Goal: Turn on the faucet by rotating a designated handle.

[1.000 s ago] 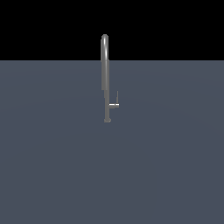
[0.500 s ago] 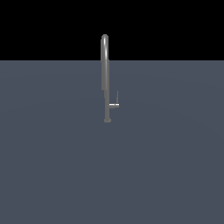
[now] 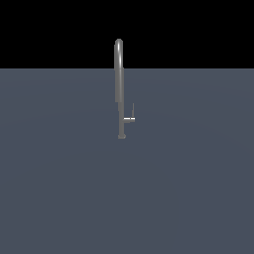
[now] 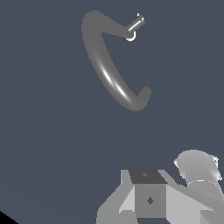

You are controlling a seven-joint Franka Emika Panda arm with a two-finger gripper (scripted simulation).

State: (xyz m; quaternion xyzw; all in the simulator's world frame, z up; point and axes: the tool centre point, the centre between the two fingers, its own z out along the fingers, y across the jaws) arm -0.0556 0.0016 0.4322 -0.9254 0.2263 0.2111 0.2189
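Observation:
The faucet [image 3: 119, 89] is a tall slim grey post with a hooked gooseneck top, standing on a small round base in the middle of the exterior view. Its handle [image 3: 131, 115] is a small silvery L-shaped lever on the exterior view's right of the post, with its thin rod pointing up. In the wrist view the faucet [image 4: 106, 70] shows from above as a curved arc, with the handle [image 4: 134, 25] beyond it. My gripper [image 4: 148, 177] shows only as grey blocks at that picture's edge, well apart from the faucet. Its jaws are not clear. The arm is absent from the exterior view.
The faucet stands on a flat blue-grey surface [image 3: 59, 188] that runs to a black background at the back. A rounded grey part of the arm [image 4: 197, 168] sits beside the gripper blocks in the wrist view.

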